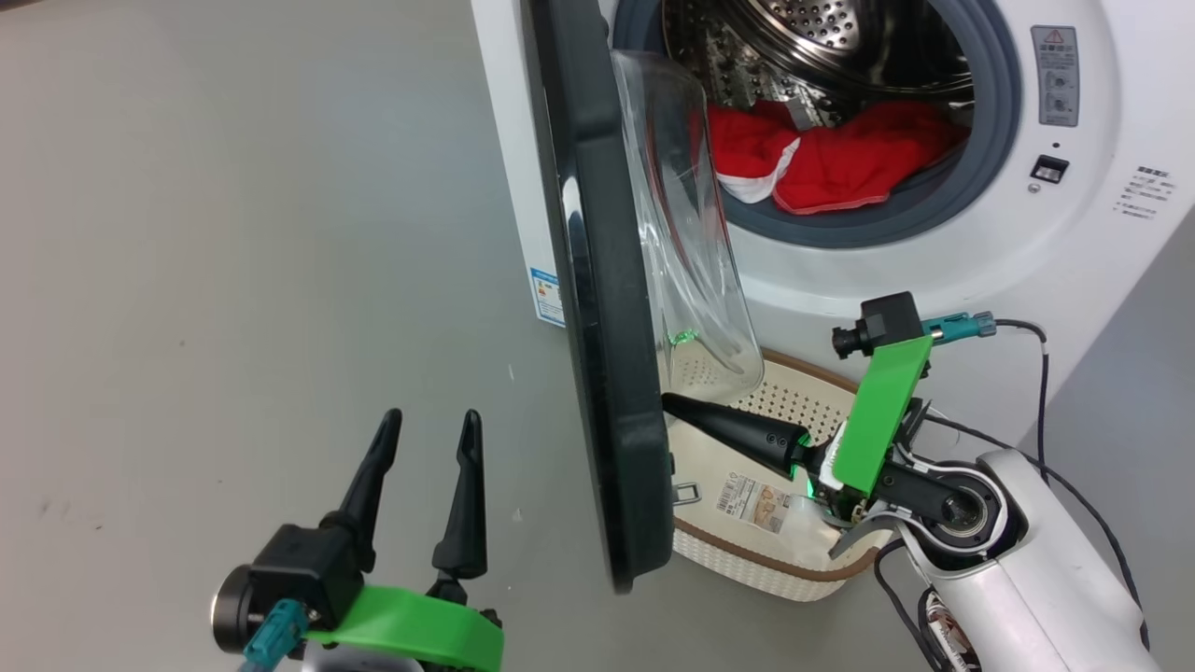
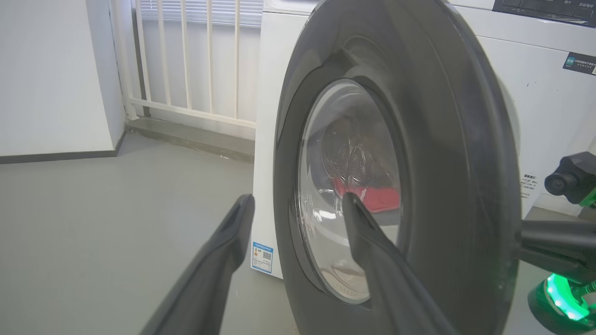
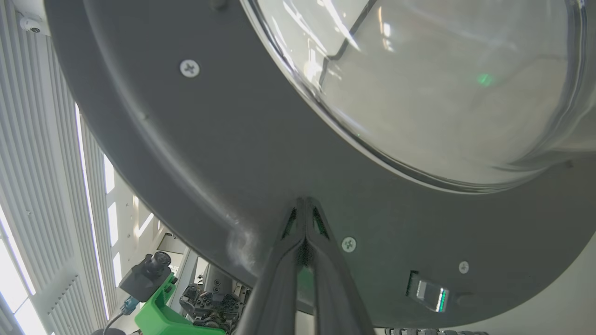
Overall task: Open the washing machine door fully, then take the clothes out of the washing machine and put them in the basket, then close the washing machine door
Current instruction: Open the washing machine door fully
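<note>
Door: the washing machine door stands about half open, edge-on in the head view, hinged at the left side of the washing machine. It is not yet swung fully back.
Door handling: I judge it heavy and rigid, turning only on its hinge. The glossy rim is likely slick and the glass window is best left alone. The place to push is the inner rim near the free edge, far from the hinge.
Right arm: the right gripper is closed with nothing between its fingers. Its tips touch the door's inner rim just below the glass.
Left arm: the left gripper is spread wide and empty, on the door's outer side and apart from it.
Clothes: the clothes lie bunched at the front lip of the drum, against the gasket. They look soft, light and limp, so pinch a raised fold.
Basket: the basket sits on the floor against the machine's front, under the door. It holds no clothes and looks light, so it may slide.
Count: one door, one machine, one basket. There seem to be two red garments, though the heap blurs where one ends. Two grippers.
</note>
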Tool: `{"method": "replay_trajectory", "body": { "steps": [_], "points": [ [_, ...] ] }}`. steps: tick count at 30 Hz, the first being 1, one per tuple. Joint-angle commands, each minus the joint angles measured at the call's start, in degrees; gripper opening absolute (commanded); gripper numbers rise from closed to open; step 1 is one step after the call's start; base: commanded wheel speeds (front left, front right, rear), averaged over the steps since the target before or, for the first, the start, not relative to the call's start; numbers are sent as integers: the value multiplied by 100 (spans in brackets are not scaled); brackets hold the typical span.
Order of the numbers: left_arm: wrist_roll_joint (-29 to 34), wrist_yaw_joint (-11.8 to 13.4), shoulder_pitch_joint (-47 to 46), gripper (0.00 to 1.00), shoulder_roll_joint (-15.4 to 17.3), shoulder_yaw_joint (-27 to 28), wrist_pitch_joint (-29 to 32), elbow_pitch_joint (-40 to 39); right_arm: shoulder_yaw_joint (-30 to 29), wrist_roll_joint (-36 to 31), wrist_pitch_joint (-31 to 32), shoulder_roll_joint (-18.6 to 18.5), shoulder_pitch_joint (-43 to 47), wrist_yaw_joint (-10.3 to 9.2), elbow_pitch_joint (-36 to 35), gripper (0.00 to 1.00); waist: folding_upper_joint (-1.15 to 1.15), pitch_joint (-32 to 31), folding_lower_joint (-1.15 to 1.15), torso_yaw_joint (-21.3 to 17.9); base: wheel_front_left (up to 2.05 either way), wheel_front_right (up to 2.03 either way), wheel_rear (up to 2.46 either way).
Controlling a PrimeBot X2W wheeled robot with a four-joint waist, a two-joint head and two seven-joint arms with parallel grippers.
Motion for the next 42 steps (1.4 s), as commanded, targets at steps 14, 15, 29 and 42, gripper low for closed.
{"method": "replay_trajectory", "body": {
  "steps": [14,15,29,42],
  "points": [
    [-96,99,-12,100,134,174,-26,-214,496,308,-134,109,-191,45,-39,0,0,37,-1,193,0,0,0],
    [-99,104,-8,100,137,177,-30,-220,528,324,-142,109,-213,45,-21,0,0,39,-1,195,0,0,0],
    [-148,154,47,100,159,182,-45,-267,692,414,-325,108,-339,45,78,0,0,33,-1,188,0,0,0],
    [-351,177,62,100,61,280,-151,-218,703,-1000,-1443,-367,-72,45,-436,100,0,-38,-1,155,0,0,0]
  ]
}}
